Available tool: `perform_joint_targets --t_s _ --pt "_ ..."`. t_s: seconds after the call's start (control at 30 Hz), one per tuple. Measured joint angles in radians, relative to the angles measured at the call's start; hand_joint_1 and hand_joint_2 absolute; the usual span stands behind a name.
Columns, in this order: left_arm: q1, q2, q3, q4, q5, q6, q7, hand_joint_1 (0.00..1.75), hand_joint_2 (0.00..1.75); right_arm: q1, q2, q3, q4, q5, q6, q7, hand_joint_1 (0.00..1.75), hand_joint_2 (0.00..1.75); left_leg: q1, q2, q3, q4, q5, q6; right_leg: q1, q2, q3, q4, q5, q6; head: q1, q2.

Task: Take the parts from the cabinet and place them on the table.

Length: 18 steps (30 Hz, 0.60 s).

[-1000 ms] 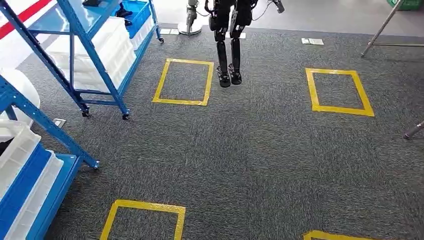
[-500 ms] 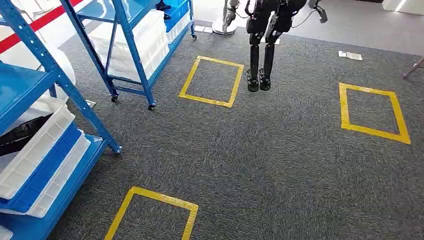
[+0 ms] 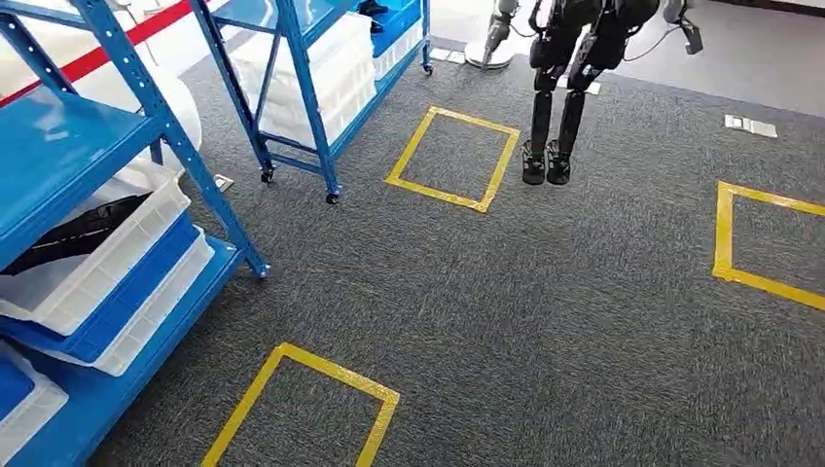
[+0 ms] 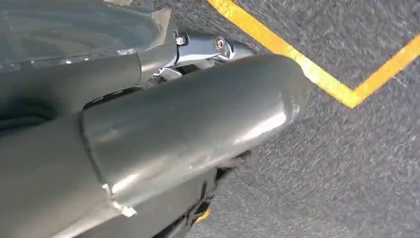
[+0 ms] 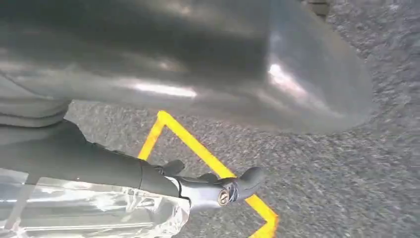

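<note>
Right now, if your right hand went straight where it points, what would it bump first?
Probably the grey carpet. My right hand points down at the floor beside a yellow tape line, and nothing shows in between, though depth is hard to judge.

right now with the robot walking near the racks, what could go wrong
The near blue rack stands close on the left; its leg could be clipped in a turn. The right hand seems to hold a shiny wrapped part, which might slip. Another humanoid robot stands ahead, a possible collision.

Robot lab, blue shelving racks (image 3: 146,126), yellow floor squares (image 3: 452,156), another humanoid (image 3: 574,68)
</note>
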Motion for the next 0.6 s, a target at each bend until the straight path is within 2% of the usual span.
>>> perform_joint_targets --t_s 0.03,0.07,0.17,0.2,0.23,0.27,0.3,0.33,0.37,0.4,0.43,0.47,0.5,0.53,0.57,0.6 --pt "-0.004 0.001 -0.001 0.000 0.000 0.000 -0.001 0.00 0.00 -0.001 0.000 -0.001 0.000 0.000 0.000 -0.003 0.00 0.00 -0.009 0.061 0.042 -0.077 0.006 0.011 0.003 -0.009 0.002 0.000 -0.001 0.000 0.000 0.000" --pt "-0.010 0.001 -0.001 0.000 0.000 -0.001 -0.001 0.00 0.00 -0.001 0.000 -0.001 0.000 0.002 0.000 0.001 0.00 0.00 -0.014 0.054 0.041 -0.084 0.005 0.011 0.013 -0.020 0.000 0.002 -0.006 0.006 0.001 0.000" --pt "-0.007 0.002 -0.002 0.000 0.000 0.001 -0.001 0.00 0.00 -0.003 0.000 -0.007 0.000 -0.022 0.014 -0.016 0.00 0.00 -0.019 0.016 0.034 -0.088 0.009 0.020 0.011 -0.054 0.008 -0.004 -0.006 0.014 0.001 0.000" --pt "-0.006 0.000 -0.002 0.000 0.000 0.002 -0.002 0.00 0.00 -0.003 0.000 -0.011 -0.001 -0.020 0.019 -0.019 0.00 0.00 -0.003 0.003 0.046 -0.105 0.023 0.029 0.017 -0.039 0.005 0.004 -0.013 0.022 0.000 0.000" --pt "-0.004 0.000 -0.001 0.000 0.000 0.002 -0.002 0.00 0.00 -0.005 -0.001 -0.013 -0.001 -0.008 0.018 -0.014 0.00 0.00 -0.005 -0.003 0.046 -0.109 0.025 0.030 0.009 0.023 -0.001 0.026 -0.026 0.024 0.004 0.000" --pt "-0.007 0.000 -0.001 0.000 0.000 0.002 -0.002 0.00 0.00 -0.003 -0.001 -0.013 -0.001 -0.003 0.018 -0.010 0.00 0.00 -0.002 -0.013 0.044 -0.109 0.030 0.037 0.006 0.060 -0.025 0.078 -0.057 0.019 0.004 0.000" --pt "-0.013 -0.002 -0.002 0.000 0.000 0.003 -0.001 0.00 0.00 -0.002 -0.002 -0.013 0.000 -0.009 0.018 -0.012 0.00 0.00 -0.002 -0.030 0.040 -0.109 0.031 0.039 0.002 0.076 -0.063 0.161 -0.095 0.016 0.008 0.000" --pt "-0.014 -0.003 -0.002 0.000 -0.002 0.005 -0.001 0.00 0.00 0.001 -0.002 -0.017 0.000 -0.019 0.018 -0.019 0.00 0.00 -0.002 -0.047 0.038 -0.108 0.032 0.040 -0.002 0.082 -0.102 0.243 -0.127 0.016 0.008 0.000" --pt "-0.013 -0.003 -0.003 0.000 -0.003 0.008 -0.001 0.00 0.00 0.002 -0.003 -0.024 0.000 -0.023 0.018 -0.025 0.00 0.00 -0.002 -0.061 0.037 -0.107 0.033 0.039 -0.003 0.084 -0.129 0.297 -0.141 0.021 0.009 0.000" --pt "-0.010 -0.003 -0.003 0.000 -0.004 0.008 -0.001 0.00 0.00 0.003 -0.004 -0.025 0.000 -0.016 0.018 -0.018 0.00 0.00 -0.001 -0.075 0.037 -0.107 0.033 0.038 -0.006 0.085 -0.134 0.305 -0.136 0.030 0.008 0.000" --pt "-0.008 -0.003 -0.003 0.000 -0.004 0.008 -0.001 0.00 0.00 0.003 -0.005 -0.024 0.000 0.000 0.016 -0.004 0.00 0.00 -0.001 -0.090 0.038 -0.106 0.034 0.037 -0.011 0.085 -0.118 0.266 -0.111 0.042 0.008 0.000" --pt "-0.008 -0.003 -0.003 0.000 -0.004 0.008 0.001 0.00 0.00 0.002 -0.006 -0.024 0.000 0.008 0.014 0.002 0.00 0.00 0.001 -0.105 0.038 -0.103 0.034 0.034 -0.017 0.089 -0.082 0.186 -0.071 0.055 0.008 0.000" --pt "-0.009 -0.004 -0.003 0.000 -0.004 0.009 0.002 0.00 0.00 0.002 -0.006 -0.024 0.000 0.005 0.013 -0.001 0.00 0.00 0.004 -0.119 0.038 -0.100 0.033 0.030 -0.023 0.101 -0.035 0.085 -0.027 0.067 0.008 0.000" --pt "-0.010 -0.004 -0.003 0.000 -0.005 0.009 0.002 0.00 0.00 0.002 -0.006 -0.024 0.000 0.001 0.013 -0.005 0.00 0.00 0.005 -0.131 0.036 -0.095 0.030 0.022 -0.034 0.142 -0.003 0.005 -0.008 0.073 0.010 0.000" --pt "-0.010 -0.003 -0.003 0.000 -0.005 0.010 0.002 0.00 0.00 0.002 -0.005 -0.024 0.001 -0.003 0.014 -0.006 0.00 0.00 -0.001 -0.141 0.032 -0.091 0.028 0.013 -0.021 0.160 -0.006 0.005 -0.008 0.063 0.016 0.000" --pt "-0.011 -0.004 -0.003 0.000 -0.005 0.011 0.002 0.00 0.00 0.000 -0.005 -0.024 0.001 -0.004 0.013 -0.007 0.00 0.00 -0.001 -0.145 0.031 -0.092 0.029 0.007 -0.020 0.150 -0.009 0.007 -0.007 0.050 0.013 0.000"
